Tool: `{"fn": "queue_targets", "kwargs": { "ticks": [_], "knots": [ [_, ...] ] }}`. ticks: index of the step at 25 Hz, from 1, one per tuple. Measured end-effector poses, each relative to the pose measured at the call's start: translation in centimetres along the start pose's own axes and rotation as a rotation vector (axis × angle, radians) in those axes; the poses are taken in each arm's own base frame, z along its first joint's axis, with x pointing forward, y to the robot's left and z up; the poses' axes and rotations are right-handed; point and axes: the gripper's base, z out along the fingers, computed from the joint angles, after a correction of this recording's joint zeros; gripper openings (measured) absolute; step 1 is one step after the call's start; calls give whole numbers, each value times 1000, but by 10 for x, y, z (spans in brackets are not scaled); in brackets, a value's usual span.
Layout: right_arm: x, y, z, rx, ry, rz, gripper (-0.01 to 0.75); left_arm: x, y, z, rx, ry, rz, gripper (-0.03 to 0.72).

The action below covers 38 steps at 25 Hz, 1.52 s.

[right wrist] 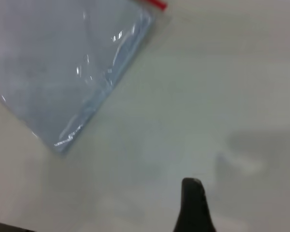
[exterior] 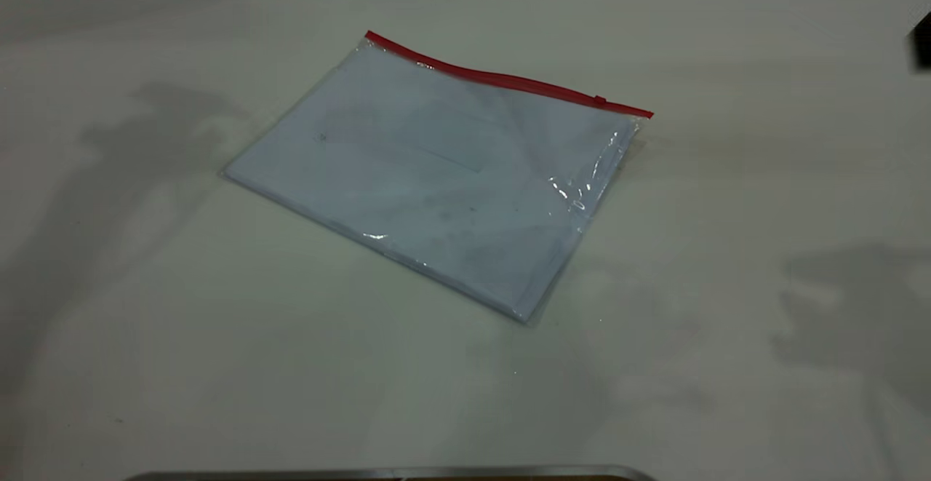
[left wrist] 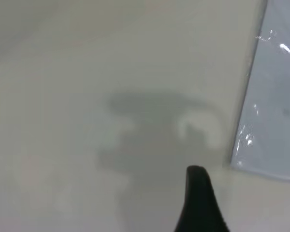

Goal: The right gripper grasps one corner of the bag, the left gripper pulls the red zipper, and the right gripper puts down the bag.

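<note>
The bag [exterior: 436,175], a clear flat pouch with white sheets inside, lies flat in the middle of the white table [exterior: 727,248]. The red zipper [exterior: 502,77] runs along its far edge, with the small slider tab [exterior: 600,100] near the right corner [exterior: 644,112]. Neither gripper shows in the exterior view; only arm shadows fall on the table. In the left wrist view, my left gripper [left wrist: 198,193] is a black tip above bare table, apart from the bag's edge [left wrist: 275,96]. In the right wrist view, my right gripper [right wrist: 192,203] is a black tip over bare table, apart from the bag [right wrist: 63,67] and its red-tipped corner [right wrist: 157,5].
A dark shape [exterior: 922,48] sits at the right edge of the exterior view. A metal rim [exterior: 393,474] runs along the table's near edge. The bag's label window [exterior: 444,142] shows faintly.
</note>
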Motion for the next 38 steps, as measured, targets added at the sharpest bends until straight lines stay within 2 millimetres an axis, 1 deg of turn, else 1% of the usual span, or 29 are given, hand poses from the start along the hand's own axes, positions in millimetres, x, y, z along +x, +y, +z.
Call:
{"fn": "queue_targets", "kwargs": {
  "ticks": [2, 4, 6, 8, 10, 13, 16, 19, 22, 25, 31, 36, 38],
  "knots": [
    [-4, -4, 22, -19, 32, 7, 591, -15, -6, 16, 21, 32, 47, 581],
    [-9, -7, 45, -46, 67, -6, 591, -28, -15, 24, 36, 38, 102, 581],
    [-18, -10, 68, -84, 77, -10, 591, -33, -23, 33, 48, 43, 165, 581],
    [-24, -12, 93, -133, 98, -36, 591, -34, -33, 40, 60, 50, 225, 581],
    [-30, -13, 117, -186, 98, -47, 591, -35, -42, 42, 70, 51, 272, 581],
    [-32, -17, 152, -252, 91, -54, 591, -37, -54, 41, 80, 45, 307, 581],
    [-27, -21, 185, -303, 94, -68, 591, -39, -62, 41, 87, 42, 326, 581],
    [-22, -22, 209, -371, 92, -96, 591, -39, -67, 41, 91, 39, 337, 581],
    [-21, -22, 226, -426, 86, -113, 591, -40, -69, 40, 98, 37, 336, 581],
    [-25, -24, 239, -434, 71, -108, 591, -40, -71, 40, 113, 33, 321, 581],
    [-32, -26, 257, -464, 34, -112, 591, -41, -72, 40, 123, 22, 308, 581],
    [-29, -27, 274, -517, 6, -74, 591, -41, -72, 40, 124, 21, 309, 581],
    [-28, -25, 278, -557, -13, -55, 591, -41, -72, 40, 123, 18, 308, 581]
  ]
}}
